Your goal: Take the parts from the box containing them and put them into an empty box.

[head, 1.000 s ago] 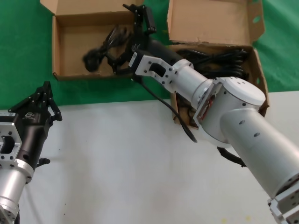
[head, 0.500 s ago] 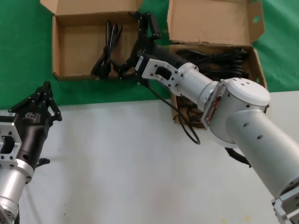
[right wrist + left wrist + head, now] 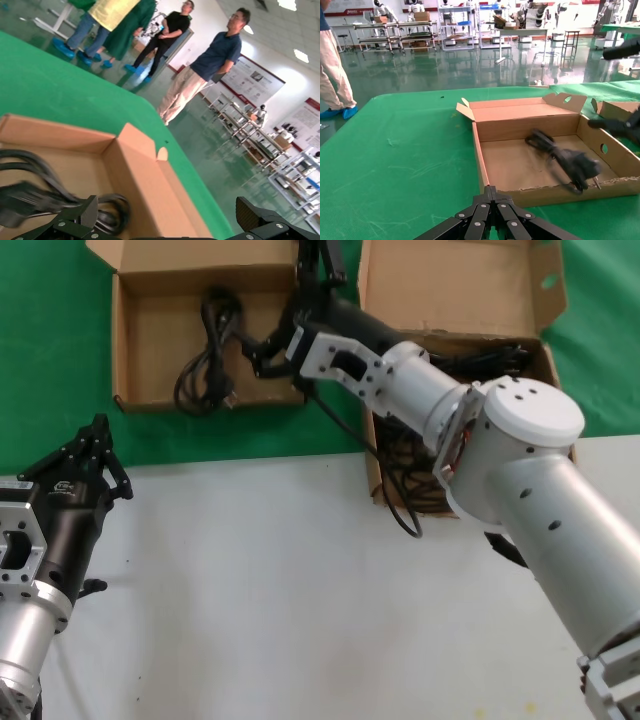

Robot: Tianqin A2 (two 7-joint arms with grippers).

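One coiled black power cord (image 3: 205, 365) lies inside the small square cardboard box (image 3: 118, 340) at the far left. Several more cords (image 3: 470, 365) fill the larger box, whose holed lid flap (image 3: 450, 285) stands up at the far right. My right gripper (image 3: 322, 258) is open and empty, above the small box's right wall, between the two boxes. In the right wrist view its fingers (image 3: 87, 212) stand wide apart over a cardboard wall (image 3: 145, 185), with a blurred cord (image 3: 30, 195) beside it. My left gripper (image 3: 95, 455) is shut and parked at the near left; it sees the cord (image 3: 565, 160) in the small box (image 3: 520, 165).
The small box sits on a green cloth (image 3: 50, 340) beyond the white table (image 3: 250, 590); the large box lies partly over the table. A thicker black robot cable (image 3: 385, 495) hangs from the right arm over the large box's near corner. People stand far off behind the table.
The cord that hung from my right gripper over the small box has dropped and now lies on the box floor. The right gripper has moved farther away, toward the box's far right corner.
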